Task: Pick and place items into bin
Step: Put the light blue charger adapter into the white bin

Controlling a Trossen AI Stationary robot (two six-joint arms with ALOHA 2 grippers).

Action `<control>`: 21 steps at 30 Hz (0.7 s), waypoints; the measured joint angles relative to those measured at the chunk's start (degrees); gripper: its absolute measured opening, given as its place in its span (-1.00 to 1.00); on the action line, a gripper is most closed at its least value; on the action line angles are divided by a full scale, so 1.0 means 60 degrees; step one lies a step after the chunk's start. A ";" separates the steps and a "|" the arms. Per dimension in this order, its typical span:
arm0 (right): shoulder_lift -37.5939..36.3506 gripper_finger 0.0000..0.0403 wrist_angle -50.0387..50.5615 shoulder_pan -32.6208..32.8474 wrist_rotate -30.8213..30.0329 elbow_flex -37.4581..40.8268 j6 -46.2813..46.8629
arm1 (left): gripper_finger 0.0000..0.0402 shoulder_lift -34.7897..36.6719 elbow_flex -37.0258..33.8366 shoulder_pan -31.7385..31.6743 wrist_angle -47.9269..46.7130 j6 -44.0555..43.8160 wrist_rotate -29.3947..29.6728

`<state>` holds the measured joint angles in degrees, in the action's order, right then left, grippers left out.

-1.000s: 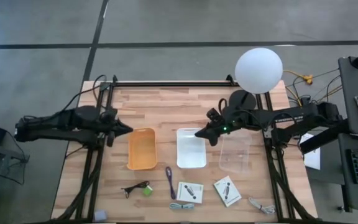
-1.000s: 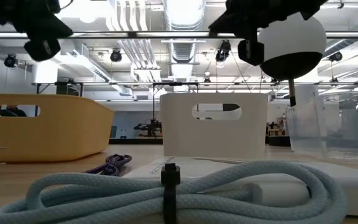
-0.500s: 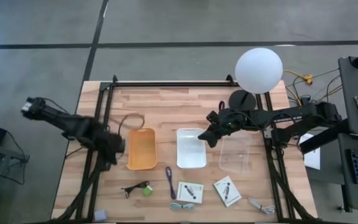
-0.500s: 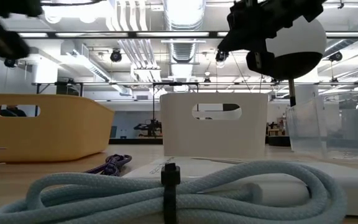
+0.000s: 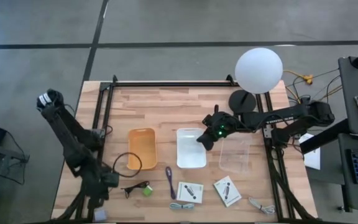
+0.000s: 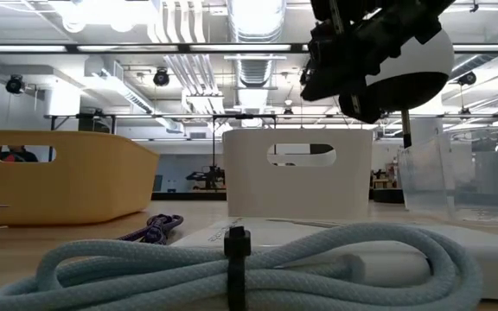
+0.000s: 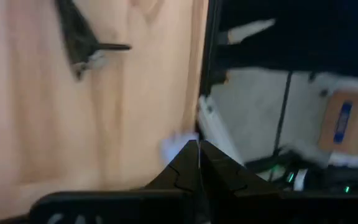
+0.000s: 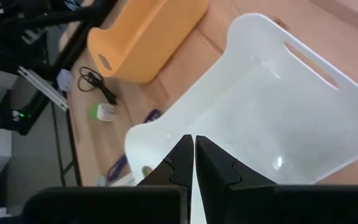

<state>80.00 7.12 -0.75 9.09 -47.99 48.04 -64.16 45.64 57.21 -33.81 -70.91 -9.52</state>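
My left gripper (image 5: 99, 198) is shut and hangs over the table's near-left corner, close to a small pale grey oddment (image 5: 101, 214) (image 7: 178, 143). The dark cable (image 5: 135, 188) (image 7: 79, 43), green block (image 5: 148, 191) and purple strap (image 5: 169, 182) lie flat to its right. Two white cards (image 5: 189, 191) (image 5: 227, 190) and grey cables (image 5: 182, 206) (image 5: 260, 205) lie along the near edge. My right gripper (image 5: 204, 140) (image 8: 193, 140) is shut and hovers above the white bin (image 5: 191, 148) (image 8: 260, 106), at its right rim.
An orange bin (image 5: 142, 148) stands left of the white bin, and a clear bin (image 5: 235, 152) stands right of it. A white globe lamp (image 5: 258, 70) rises at the far right. A black frame rail (image 7: 207, 74) borders the table's left edge.
My left arm has swung from beside the orange bin, at the table's left, toward the near-left corner and now points down there. My right gripper has stayed above the white bin, dropping slightly.
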 joint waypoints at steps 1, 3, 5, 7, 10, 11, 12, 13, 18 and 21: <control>0.0072 -0.96 -0.0004 0.0000 0.0002 0.0000 -0.0064 | -1.00 -0.0241 -0.0003 0.0201 0.0188 -0.0351 0.0116; 0.0179 -0.96 0.0001 0.0000 0.0025 0.0000 -0.0114 | -1.00 -0.0794 0.0012 0.0597 0.0323 -0.0948 0.0107; 0.0256 -0.96 -0.0002 0.0000 0.0045 0.0000 -0.0152 | -1.00 -0.1395 0.0034 0.1003 0.0448 -0.1449 -0.0202; 0.0274 -0.96 0.0002 0.0000 0.0080 0.0000 -0.0254 | -1.00 -0.2006 0.0027 0.1352 0.0793 -0.2020 -0.0770; 0.0267 -0.96 -0.0002 0.0000 0.0261 0.0000 -0.0297 | -0.91 -0.2802 0.0052 0.1703 0.1529 -0.2352 -0.1087; 0.0267 -0.96 -0.0002 0.0005 0.0280 0.0000 -0.0297 | -0.86 -0.2999 0.0102 0.1734 0.1701 -0.2492 -0.1116; 0.0267 -0.96 -0.0001 0.0009 0.0287 0.0000 -0.0297 | -0.81 -0.3188 0.0170 0.1737 0.1893 -0.2595 -0.1121; 0.0267 -0.96 0.0001 0.0015 0.0293 0.0000 -0.0297 | -0.75 -0.3327 0.0223 0.1735 0.2042 -0.2603 -0.1116; 0.0267 -0.96 -0.0004 0.0018 0.0319 0.0000 -0.0299 | -0.46 -0.3689 0.0307 0.1737 0.2156 -0.2638 -0.1101; 0.0267 -0.96 -0.0004 0.0018 0.0315 0.0000 -0.0297 | -0.40 -0.3794 0.0296 0.1743 0.2364 -0.2645 -0.1110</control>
<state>81.60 7.10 -0.64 10.98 -47.99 46.26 -86.92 47.42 67.67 -19.63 -86.78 -16.18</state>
